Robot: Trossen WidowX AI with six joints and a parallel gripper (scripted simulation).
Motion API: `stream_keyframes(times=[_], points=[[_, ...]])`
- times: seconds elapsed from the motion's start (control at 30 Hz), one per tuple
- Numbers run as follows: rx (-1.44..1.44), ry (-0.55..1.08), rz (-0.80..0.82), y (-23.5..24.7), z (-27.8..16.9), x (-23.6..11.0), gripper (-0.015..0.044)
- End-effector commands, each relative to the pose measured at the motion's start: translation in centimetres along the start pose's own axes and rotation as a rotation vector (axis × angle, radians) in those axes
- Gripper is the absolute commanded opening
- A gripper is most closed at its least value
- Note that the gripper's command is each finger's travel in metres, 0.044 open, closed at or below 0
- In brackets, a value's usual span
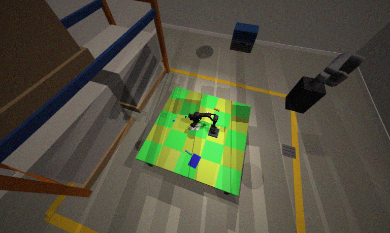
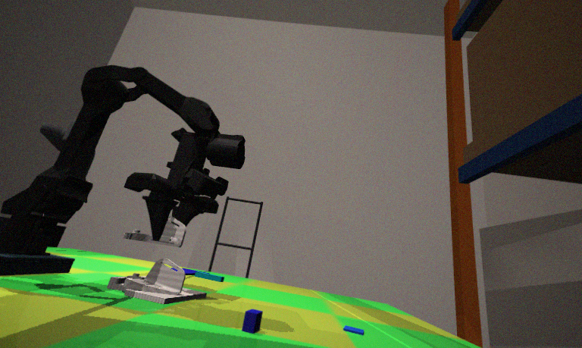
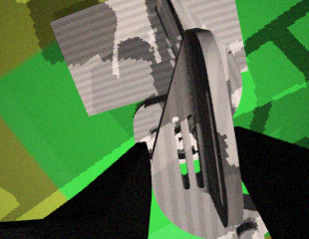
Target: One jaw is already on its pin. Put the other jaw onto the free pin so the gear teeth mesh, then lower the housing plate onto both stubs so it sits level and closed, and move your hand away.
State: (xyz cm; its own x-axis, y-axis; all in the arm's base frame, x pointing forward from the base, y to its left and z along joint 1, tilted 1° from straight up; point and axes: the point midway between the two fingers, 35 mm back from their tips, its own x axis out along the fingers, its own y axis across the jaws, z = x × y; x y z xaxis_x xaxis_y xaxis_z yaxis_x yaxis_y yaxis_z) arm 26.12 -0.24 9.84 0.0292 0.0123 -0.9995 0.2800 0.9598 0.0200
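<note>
One six-joint arm: black, bent over the table from a dark base plate.
Gripper: pointed down; fingers clamped on the slotted jaw part, one on either side of its upright fin.
Slotted jaw part: pale gray, raised above the table; fin upright, flat portion about level. Apart from the assembly below, not seated on the free pin.
Base assembly: pale gray, resting on the table below the gripper. Its fitted jaw part has a rounded upright fin.
Gear teeth: not meshed, since the two jaw parts are apart.
Pins and stubs: too small to identify reliably.
Housing plate: cannot tell which piece this is.
Blue rectangular plate: flat on the table, near the cyan bar, well apart from the assembly.
Dark blue block: upright on the table.
Small blue bar: lying flat, apart from the block.
Orange bar: on the table, beyond the arm from the cyan bar.
Table: green and yellow checkered top.
</note>
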Motion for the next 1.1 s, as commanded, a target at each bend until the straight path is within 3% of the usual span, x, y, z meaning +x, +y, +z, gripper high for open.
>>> stream_keyframes(times=[0.0, 0.33, 1.07], points=[[0.004, -0.005, -0.004, 1.1, 0.7, -0.1, 0.0134], [0.004, -0.005, -0.001, 4.0, 1.8, 0.1, 0.0134], [0.016, -0.005, -0.001, 4.0, 1.8, 0.1, 0.0134]])
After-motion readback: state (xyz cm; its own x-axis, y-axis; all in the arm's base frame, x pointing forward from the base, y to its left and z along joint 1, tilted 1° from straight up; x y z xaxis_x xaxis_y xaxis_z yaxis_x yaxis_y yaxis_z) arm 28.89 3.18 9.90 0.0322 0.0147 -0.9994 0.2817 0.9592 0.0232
